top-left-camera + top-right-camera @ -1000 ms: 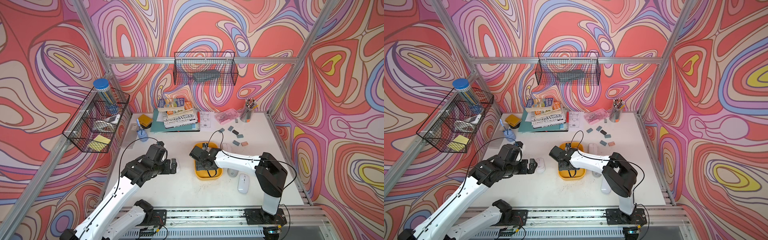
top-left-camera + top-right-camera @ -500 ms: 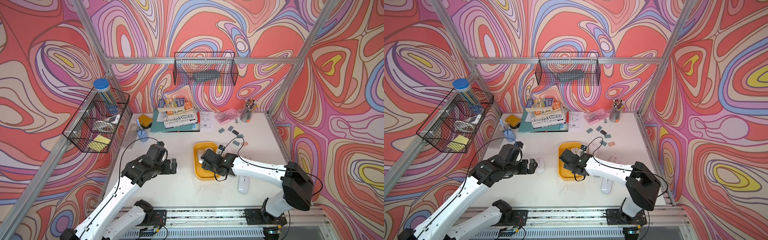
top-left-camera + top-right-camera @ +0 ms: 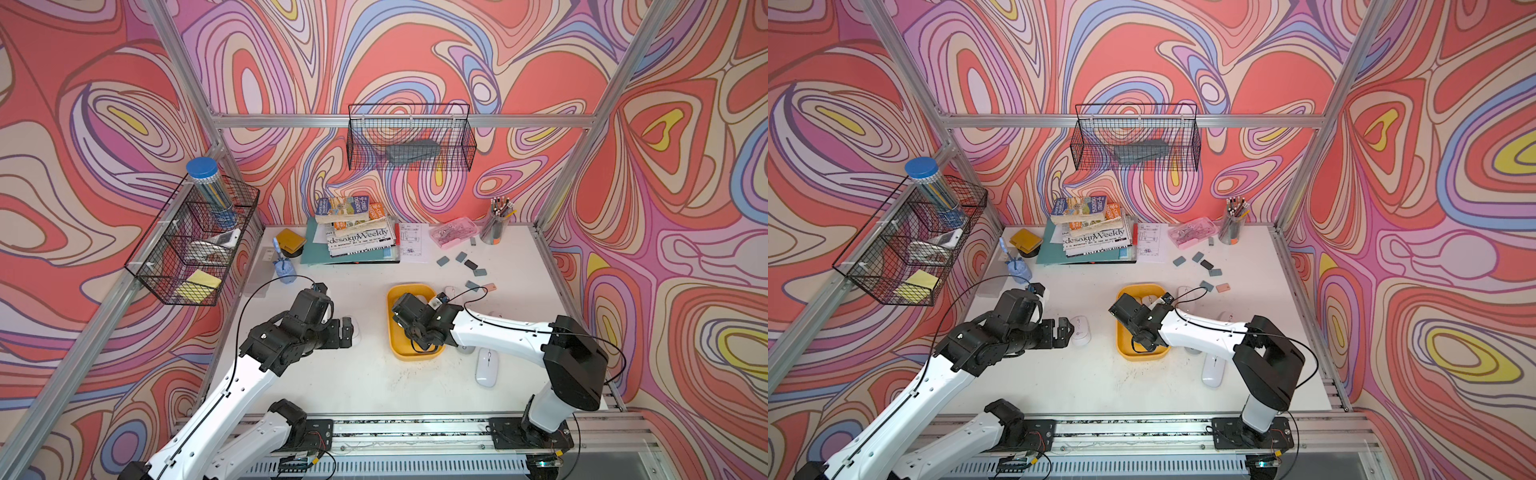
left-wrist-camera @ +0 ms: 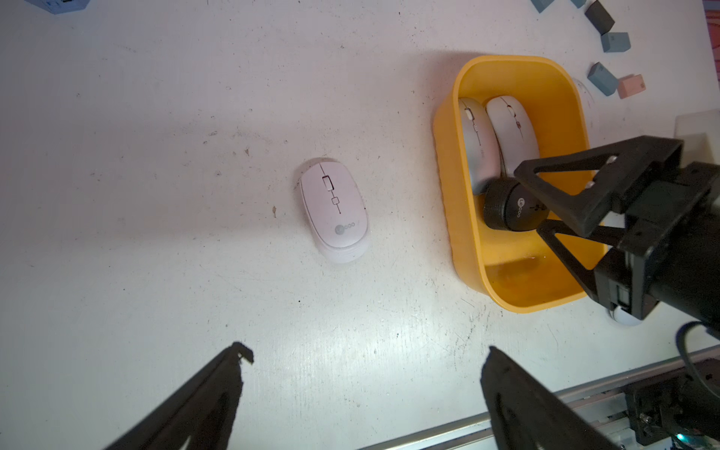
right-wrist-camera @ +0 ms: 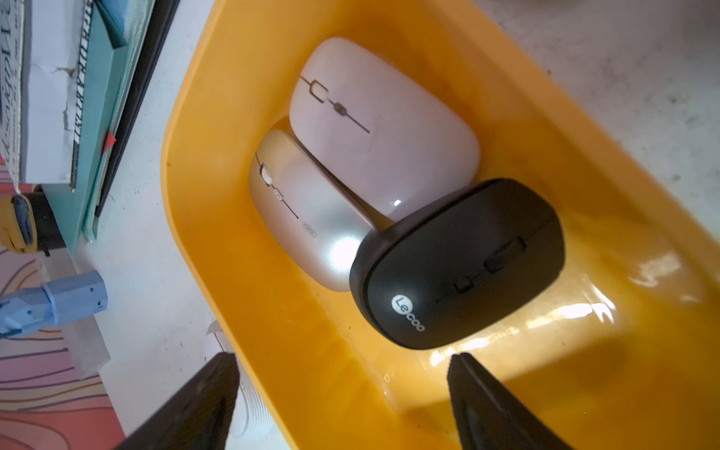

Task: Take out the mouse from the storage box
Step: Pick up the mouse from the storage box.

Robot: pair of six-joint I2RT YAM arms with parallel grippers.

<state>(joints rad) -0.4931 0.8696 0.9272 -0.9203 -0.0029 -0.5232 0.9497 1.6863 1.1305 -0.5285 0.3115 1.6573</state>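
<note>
The yellow storage box [image 3: 391, 332] [image 3: 1119, 338] [image 4: 444, 175] [image 5: 272, 311] lies at about the table's middle. Three mice rest inside: a black mouse [image 5: 459, 261] [image 4: 506, 210], a silver mouse [image 5: 307, 218] [image 4: 477, 144] and a white mouse [image 5: 382, 128] [image 4: 510, 128]. My right gripper [image 5: 341, 362] [image 4: 530, 202] [image 3: 401, 320] hovers open over the box, just short of the black mouse, holding nothing. One finger is over the box's side wall. My left gripper [image 4: 366, 350] [image 3: 347, 330] [image 3: 1065, 330] is open above bare table, beside a white mouse [image 4: 335, 210] [image 3: 1080, 330] lying left of the box.
More mice lie right of the box, one white [image 3: 486, 365] [image 3: 1212, 370] near the front. Small eraser blocks [image 3: 461, 259], a pink case [image 3: 453, 230], a pencil cup [image 3: 494, 226] and stacked books [image 3: 357, 237] stand at the back. Wire baskets [image 3: 191, 241] hang on the walls.
My right arm swung out toward the front right, then came back over the box, with its jaws wider than a second ago. The left arm has not moved.
</note>
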